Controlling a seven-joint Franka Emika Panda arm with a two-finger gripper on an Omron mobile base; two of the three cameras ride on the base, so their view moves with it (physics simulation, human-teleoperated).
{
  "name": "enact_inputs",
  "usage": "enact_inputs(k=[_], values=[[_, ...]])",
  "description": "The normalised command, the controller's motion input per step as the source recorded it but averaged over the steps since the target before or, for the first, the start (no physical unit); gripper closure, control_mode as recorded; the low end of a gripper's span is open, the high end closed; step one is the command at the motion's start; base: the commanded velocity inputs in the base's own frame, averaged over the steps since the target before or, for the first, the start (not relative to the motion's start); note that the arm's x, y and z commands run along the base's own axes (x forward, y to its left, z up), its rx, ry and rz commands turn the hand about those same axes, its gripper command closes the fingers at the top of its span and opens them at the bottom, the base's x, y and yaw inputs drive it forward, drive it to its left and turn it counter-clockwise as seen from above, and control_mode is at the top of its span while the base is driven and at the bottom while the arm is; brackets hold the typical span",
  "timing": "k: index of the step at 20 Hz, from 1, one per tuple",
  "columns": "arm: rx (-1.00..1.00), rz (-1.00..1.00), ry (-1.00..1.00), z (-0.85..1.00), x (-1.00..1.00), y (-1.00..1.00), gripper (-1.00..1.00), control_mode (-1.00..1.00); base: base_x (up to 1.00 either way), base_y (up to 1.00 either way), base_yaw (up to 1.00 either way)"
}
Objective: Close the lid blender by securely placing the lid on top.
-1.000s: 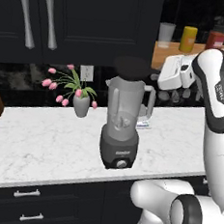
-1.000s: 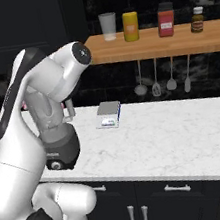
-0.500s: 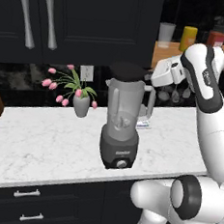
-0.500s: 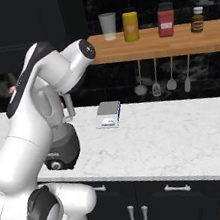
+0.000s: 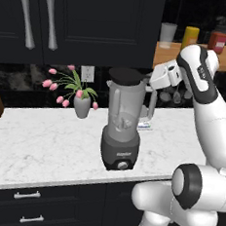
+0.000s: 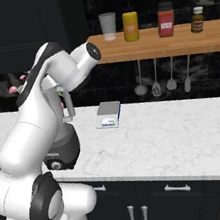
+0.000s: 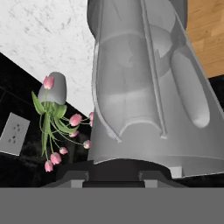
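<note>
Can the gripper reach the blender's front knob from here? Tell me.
Probably not directly: the gripper sits beside the lid up at the jar's top, behind the handle, and the knob faces forward on the blender base.

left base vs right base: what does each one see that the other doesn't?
Left base view only: the black lid sitting on the blender's jar mouth, the whole translucent jar with its side handle, the wall outlet, and the upper cabinet handles.

Right base view only: the hanging utensils under the shelf, in clear sight, and the lower cabinet pulls to the right.

Both: the blender, the marble counter, the tulip vase, the wooden shelf with bottles, and the small flat box behind the blender.
</note>
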Motion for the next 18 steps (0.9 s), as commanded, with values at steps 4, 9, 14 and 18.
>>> enact_inputs(k=[4,9,14,18], values=[[0.00,0.00,0.00,-0.21,0.24,0.03,1.00,-1.00,0.00,0.00,0.00],[0.00,0.00,0.00,-0.16,0.21,0.20,1.00,-1.00,0.00,0.00,0.00],[-0.02,0.00,-0.06,-0.13,-0.01,0.34,1.00,-1.00,0.00,0.00,0.00],[-0.02,0.00,-0.12,-0.05,-0.16,0.29,1.00,-1.00,0.00,0.00,0.00]])
